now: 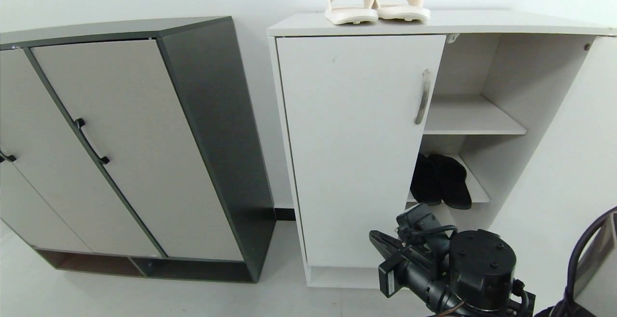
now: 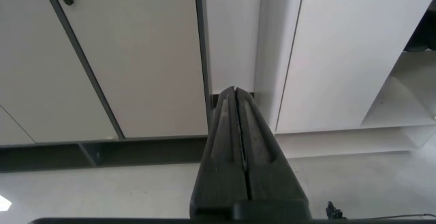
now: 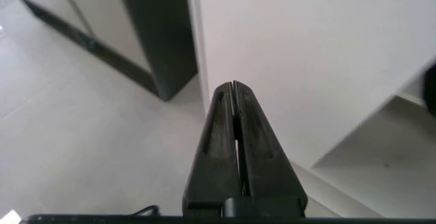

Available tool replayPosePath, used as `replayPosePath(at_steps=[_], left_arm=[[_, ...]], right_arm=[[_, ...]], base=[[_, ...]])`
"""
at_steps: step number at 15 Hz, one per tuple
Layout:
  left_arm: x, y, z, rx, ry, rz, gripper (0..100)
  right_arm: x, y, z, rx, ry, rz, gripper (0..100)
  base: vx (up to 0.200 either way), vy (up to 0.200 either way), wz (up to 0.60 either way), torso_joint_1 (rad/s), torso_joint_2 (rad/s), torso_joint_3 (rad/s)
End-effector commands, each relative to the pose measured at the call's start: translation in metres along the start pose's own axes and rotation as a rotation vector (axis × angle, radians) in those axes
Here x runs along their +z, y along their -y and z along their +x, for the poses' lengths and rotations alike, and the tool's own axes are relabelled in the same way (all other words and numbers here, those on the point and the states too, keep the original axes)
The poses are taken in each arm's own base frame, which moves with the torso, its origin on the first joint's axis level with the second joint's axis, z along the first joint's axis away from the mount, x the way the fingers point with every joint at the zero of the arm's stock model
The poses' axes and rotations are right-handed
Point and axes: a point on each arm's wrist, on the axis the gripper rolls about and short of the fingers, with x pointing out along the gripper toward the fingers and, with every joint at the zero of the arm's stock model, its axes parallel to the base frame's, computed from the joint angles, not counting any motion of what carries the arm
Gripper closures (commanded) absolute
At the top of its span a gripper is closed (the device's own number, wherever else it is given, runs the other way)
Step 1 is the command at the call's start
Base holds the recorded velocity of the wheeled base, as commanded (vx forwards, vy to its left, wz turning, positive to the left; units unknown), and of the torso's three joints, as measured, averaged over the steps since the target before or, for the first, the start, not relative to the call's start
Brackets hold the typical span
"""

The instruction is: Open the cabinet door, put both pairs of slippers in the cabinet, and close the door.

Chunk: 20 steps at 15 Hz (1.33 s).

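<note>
1. Two fingers of the left gripper (image 2: 235, 90) lie pressed together, holding nothing, low before the gap between the two cabinets.
2. Both fingers of the right gripper (image 3: 235, 85) are likewise together and bare, pointing at the white cabinet's (image 1: 482, 20) closed left door (image 1: 356, 153).
3. Black slippers (image 1: 441, 179) lie side by side on the lower shelf (image 1: 479, 191) in the open right compartment, long axes front to back, partly hidden by the door.
4. Cream slippers (image 1: 377, 3) sit side by side on the cabinet's top, long axes front to back; I cannot tell which end faces forward.
5. A dark-framed cabinet (image 1: 202, 129) stands to the left, with its doors shut.
</note>
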Motion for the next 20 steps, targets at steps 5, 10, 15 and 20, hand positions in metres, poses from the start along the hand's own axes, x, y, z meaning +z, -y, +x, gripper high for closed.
replayPosePath(at_steps=[5,10,15,20], left_arm=[[0.0000,0.0000,0.0001,-0.001,-0.002,-0.001,100],[0.0000,0.0000,0.0001,-0.001,-0.002,-0.001,100],[0.0000,0.0000,0.0001,-0.001,-0.002,-0.002,100],[0.0000,0.0000,0.0001,-0.001,-0.002,-0.002,100]], right_arm=[[-0.0093,0.0020,0.0038,-0.005,-0.012,-0.010,100],[-0.0096,0.0021,0.0031,-0.003,0.000,-0.016,100],[-0.0113,0.0022,0.0036,0.009,-0.005,-0.017,100],[-0.0124,0.0026,0.0026,0.009,-0.011,-0.020,100]], base=[[0.000,0.000,0.00,0.000,0.00,0.000],[0.000,0.000,0.00,0.000,0.00,0.000],[0.000,0.000,0.00,0.000,-0.02,-0.018],[0.000,0.000,0.00,0.048,-0.32,-0.318]])
